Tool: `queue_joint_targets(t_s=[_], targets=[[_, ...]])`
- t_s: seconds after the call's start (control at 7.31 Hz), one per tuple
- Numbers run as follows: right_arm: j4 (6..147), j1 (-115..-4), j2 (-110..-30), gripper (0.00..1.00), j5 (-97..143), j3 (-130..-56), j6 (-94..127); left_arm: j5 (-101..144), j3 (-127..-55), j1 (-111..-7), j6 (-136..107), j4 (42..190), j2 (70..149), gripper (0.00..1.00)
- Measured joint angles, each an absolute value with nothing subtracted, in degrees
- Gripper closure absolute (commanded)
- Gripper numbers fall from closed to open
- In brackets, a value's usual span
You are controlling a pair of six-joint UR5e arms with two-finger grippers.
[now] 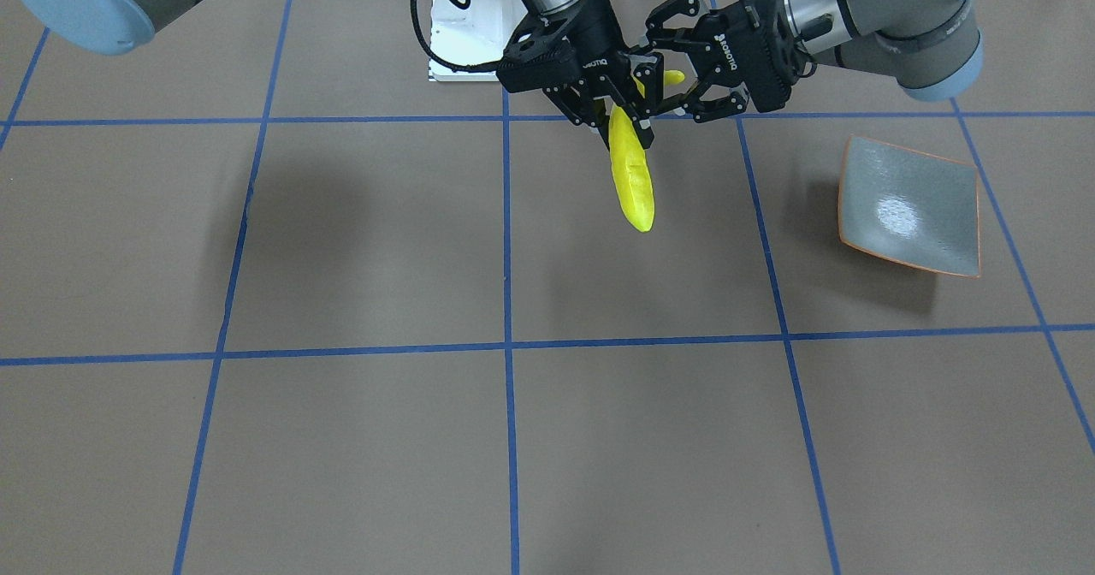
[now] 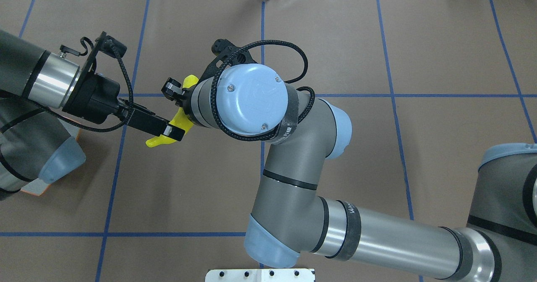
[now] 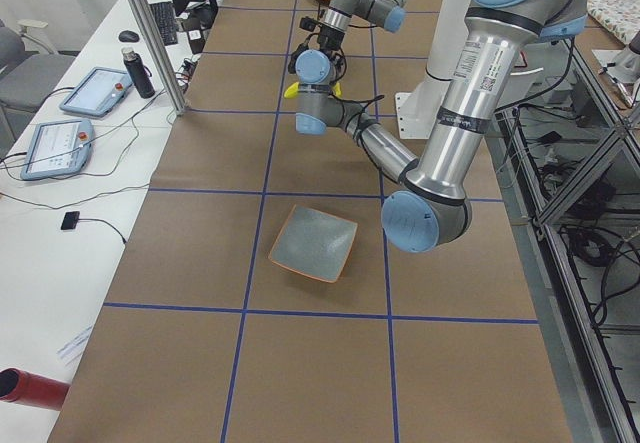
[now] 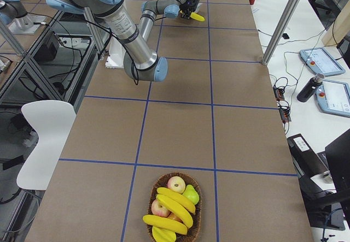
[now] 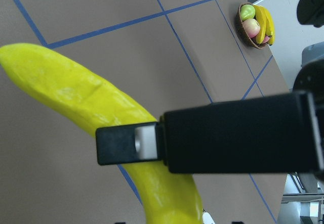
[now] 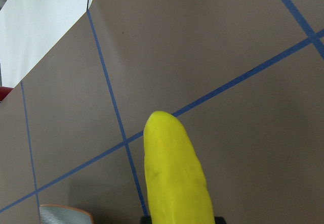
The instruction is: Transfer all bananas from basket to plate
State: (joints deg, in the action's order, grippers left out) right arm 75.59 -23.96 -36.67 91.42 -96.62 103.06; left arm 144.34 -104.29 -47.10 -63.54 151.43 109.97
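— One table first?
— Item 1: brown table (image 1: 342, 241), blue tape grid. Item 2: right arm (image 2: 293, 181), bent over the middle. Its right gripper (image 1: 627, 120) is clamped on one banana (image 1: 631, 183), which is held above the table.
— And the other arm?
— Item 3: left arm (image 1: 890, 10), entering from 2 o'clock in the front-facing view. Its left gripper (image 1: 657, 79) is spread wide, jaws either side of that banana's upper end. Contact cannot be told.
— Containers?
— Item 4: wicker basket (image 4: 200, 209), at the table's end on the robot's right. It holds four bananas (image 4: 176, 199), apples (image 4: 176, 184) and a green fruit (image 4: 190, 194). Item 5: plate (image 1: 907, 177), square, grey-green, orange rim. It lies at 4 o'clock from the gripped banana, well apart.
— Banana's lie?
— Free tip toward 6 o'clock, front-facing view.
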Motion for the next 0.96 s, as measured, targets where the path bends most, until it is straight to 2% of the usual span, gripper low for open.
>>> queue_joint_targets(t_s=[0.14,0.27,0.41,0.55,0.96], targets=[[75.6,-23.9,-36.6,1.0,91.3,-96.7,102.9,144.3,-104.2,-47.0,-63.5,151.4,110.0,0.87],[75.6,-23.9,-36.6,1.0,91.2,-96.8,102.9,144.4,-104.3,-47.0,-63.5,151.4,110.0,1.0],[75.5,-23.8,-36.6,0.42,91.2,-97.1,102.8,144.4,-104.4,-46.9,-63.6,151.5,110.0,1.0],[75.5,-23.8,-36.7,0.0,91.3,-97.4,102.3,144.4,-104.5,-46.9,-63.6,151.4,109.9,1.0],[75.6,-24.4,-37.3,0.0,90.6,-100.6,95.7,144.4,-104.5,-47.0,-63.7,151.4,109.7,1.0]])
